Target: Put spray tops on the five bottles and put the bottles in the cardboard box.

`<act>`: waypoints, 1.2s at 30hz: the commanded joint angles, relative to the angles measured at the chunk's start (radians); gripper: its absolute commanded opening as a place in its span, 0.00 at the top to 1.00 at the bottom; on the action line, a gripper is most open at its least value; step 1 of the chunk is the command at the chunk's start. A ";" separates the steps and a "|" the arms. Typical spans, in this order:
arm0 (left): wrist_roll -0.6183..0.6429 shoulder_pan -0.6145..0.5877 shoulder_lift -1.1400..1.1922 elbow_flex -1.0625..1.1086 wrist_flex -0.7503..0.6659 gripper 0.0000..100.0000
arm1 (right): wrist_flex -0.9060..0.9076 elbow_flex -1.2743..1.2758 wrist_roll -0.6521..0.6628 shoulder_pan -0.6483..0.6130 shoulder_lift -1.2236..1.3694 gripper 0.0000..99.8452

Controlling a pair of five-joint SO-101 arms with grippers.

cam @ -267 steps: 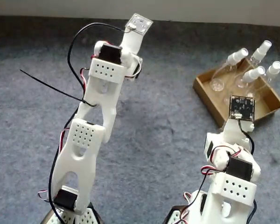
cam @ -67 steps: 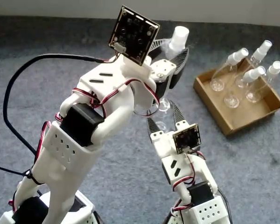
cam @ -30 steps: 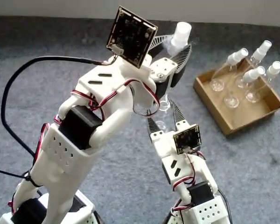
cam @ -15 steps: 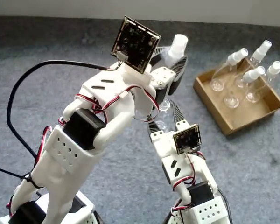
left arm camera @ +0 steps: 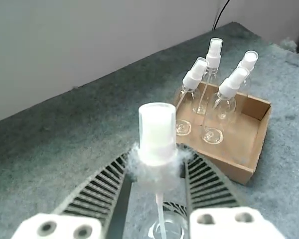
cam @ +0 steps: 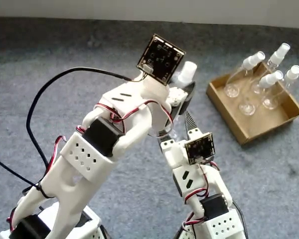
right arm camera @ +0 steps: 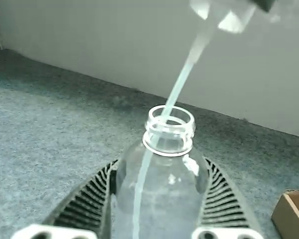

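My left gripper (left arm camera: 158, 165) pinches the spray top (left arm camera: 157, 128), its tube (right arm camera: 182, 84) dipping into the bottle (right arm camera: 164, 199) clamped in my right gripper (right arm camera: 162, 169). The box (cam: 228, 115) at two o'clock holds four capped bottles (cam: 269, 79).

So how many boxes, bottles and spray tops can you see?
Brown cardboard box: 1
Clear plastic bottles: 5, four standing in the box, one open in the right gripper
White spray tops: 5, four on the boxed bottles, one in the left gripper
Total: 11
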 commanded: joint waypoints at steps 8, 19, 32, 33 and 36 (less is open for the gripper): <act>-0.011 -0.008 -0.202 0.111 -0.063 1.00 | 0.001 -0.015 -0.011 0.015 -0.015 0.89; -0.006 -0.010 -0.325 0.495 -0.381 1.00 | 0.001 -0.015 -0.011 0.018 -0.015 0.89; -0.005 -0.001 -0.562 0.869 -0.608 1.00 | 0.001 -0.015 -0.011 0.015 -0.015 0.89; -0.005 -0.001 -0.567 0.889 -0.638 1.00 | 0.001 -0.015 -0.011 0.015 -0.015 0.89; -0.005 -0.001 -0.567 0.924 -0.698 1.00 | 0.001 -0.015 -0.011 0.016 -0.015 0.89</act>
